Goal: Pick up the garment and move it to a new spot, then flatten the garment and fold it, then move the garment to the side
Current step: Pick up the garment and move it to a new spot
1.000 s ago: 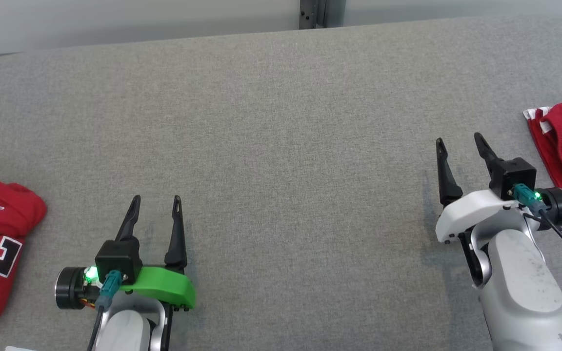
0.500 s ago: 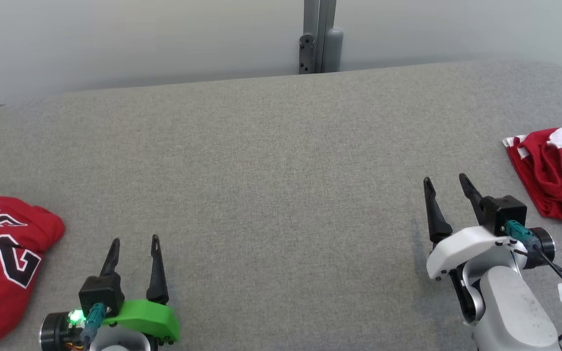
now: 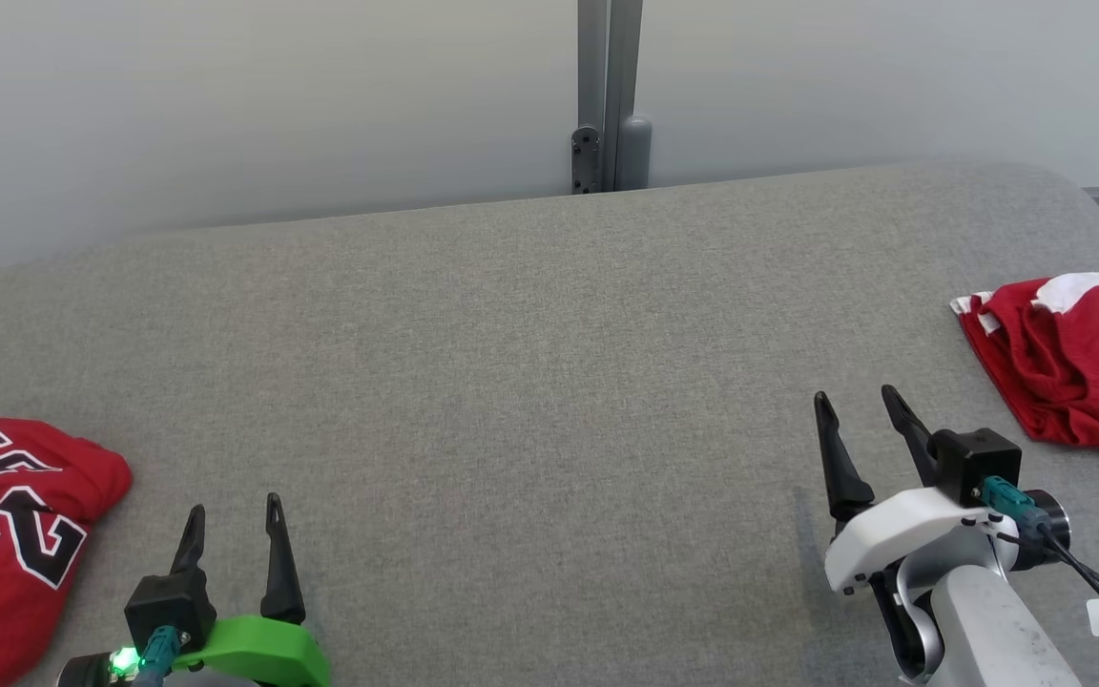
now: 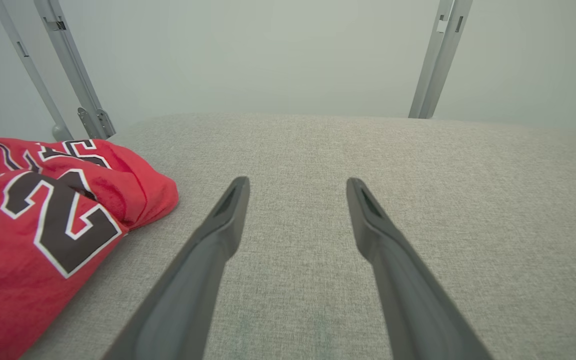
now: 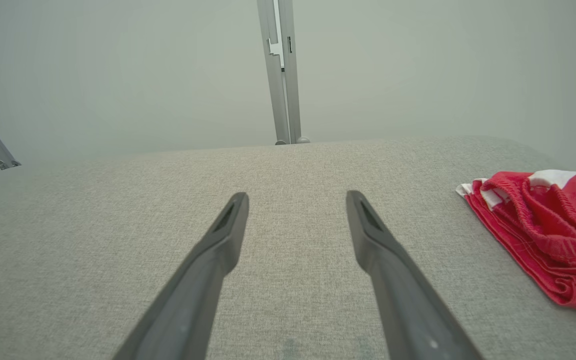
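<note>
Item one, your red jersey point(image 3: 6, 534) with black-and-white numerals: crumpled at the left edge of the grey counter point(image 3: 530, 382), just left of the left tool point(image 3: 234, 506). Item two, a red garment point(image 3: 1065, 372) with white trim: bunched at the right edge, beyond and to the right of the right tool point(image 3: 853, 393). You have both tools spread wide with nothing between the fingers, over bare counter and touching neither garment; a grey metal post point(image 3: 607, 95) stands behind the far edge.
</note>
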